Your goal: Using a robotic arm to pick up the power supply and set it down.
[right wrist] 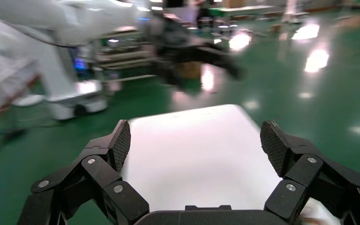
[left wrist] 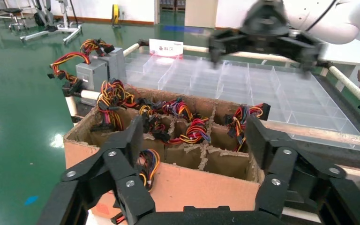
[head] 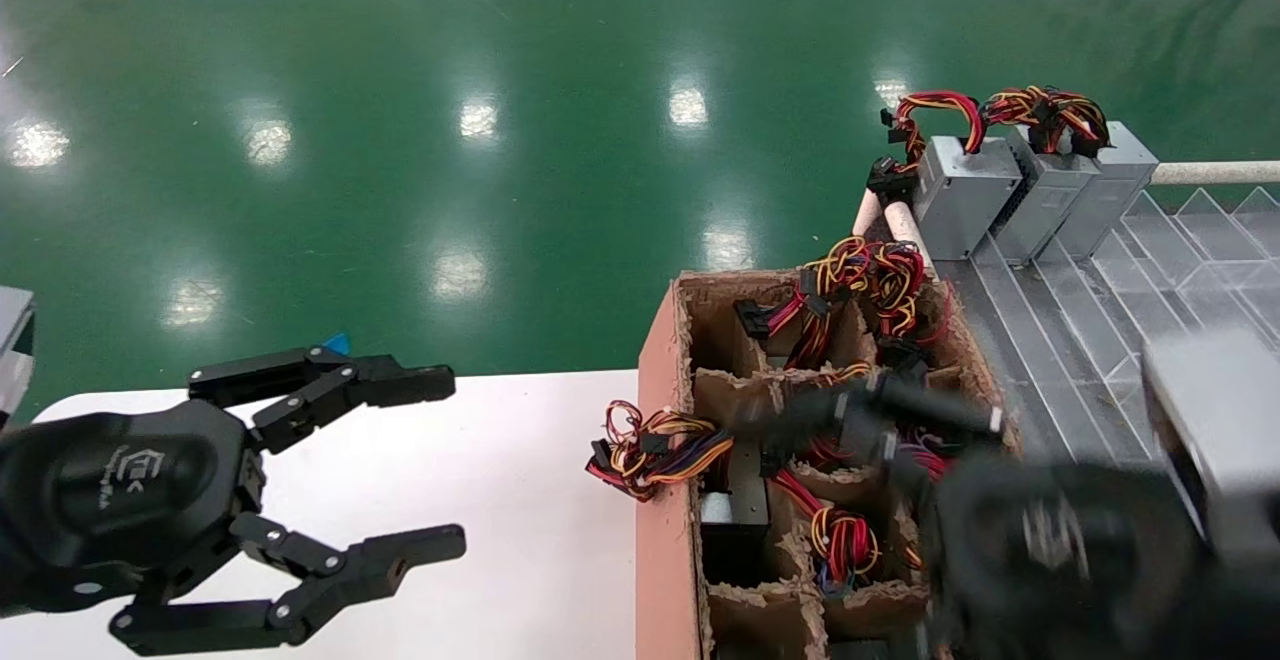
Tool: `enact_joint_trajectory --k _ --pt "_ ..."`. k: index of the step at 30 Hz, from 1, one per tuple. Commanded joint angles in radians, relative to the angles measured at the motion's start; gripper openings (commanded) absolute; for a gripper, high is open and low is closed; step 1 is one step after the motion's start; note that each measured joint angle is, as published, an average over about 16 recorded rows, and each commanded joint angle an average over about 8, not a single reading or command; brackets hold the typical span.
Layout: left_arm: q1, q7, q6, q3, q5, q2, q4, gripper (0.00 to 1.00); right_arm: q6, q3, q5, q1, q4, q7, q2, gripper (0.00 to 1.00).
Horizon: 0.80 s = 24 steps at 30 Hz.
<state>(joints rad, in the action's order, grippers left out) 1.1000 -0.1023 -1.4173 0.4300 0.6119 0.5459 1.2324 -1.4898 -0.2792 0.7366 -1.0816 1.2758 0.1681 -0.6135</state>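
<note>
Several silver-grey power supplies with red, yellow and orange wire bundles stand in a divided cardboard box (head: 665, 460); one power supply (head: 735, 515) shows in a near compartment. Three more power supplies (head: 965, 190) stand at the far end of a clear tray. My right gripper (head: 880, 410) is blurred above the box and holds nothing. Its wrist view shows my right gripper (right wrist: 194, 140) open, looking across the white table (right wrist: 192, 159). My left gripper (head: 445, 460) hangs open over that table, left of the box. In the left wrist view, my left gripper (left wrist: 194, 140) faces the box (left wrist: 183, 185).
A clear plastic tray (head: 1100, 320) with many dividers lies right of the box, framed by pale tubes (head: 1210, 173). One wire bundle (head: 650, 450) hangs over the box's left wall onto the white table (head: 540, 540). Green floor (head: 500, 140) lies beyond.
</note>
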Motion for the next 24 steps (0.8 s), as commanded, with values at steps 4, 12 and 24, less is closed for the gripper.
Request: enact_joint_trajectory --k 4,12,24 --pt "0.000 0.000 0.000 0.000 0.000 0.000 0.000 1.00 -0.028 -0.002 -0.033 0.034 0.049 0.046 0.012 1.00" --pt "0.000 0.000 0.000 0.000 0.000 0.000 0.000 1.00 -0.017 -0.002 -0.021 0.021 0.029 0.031 0.008 1.00" --pt "0.000 0.000 0.000 0.000 0.000 0.000 0.000 1.00 -0.009 -0.001 -0.010 0.011 0.014 0.021 0.004 1.00"
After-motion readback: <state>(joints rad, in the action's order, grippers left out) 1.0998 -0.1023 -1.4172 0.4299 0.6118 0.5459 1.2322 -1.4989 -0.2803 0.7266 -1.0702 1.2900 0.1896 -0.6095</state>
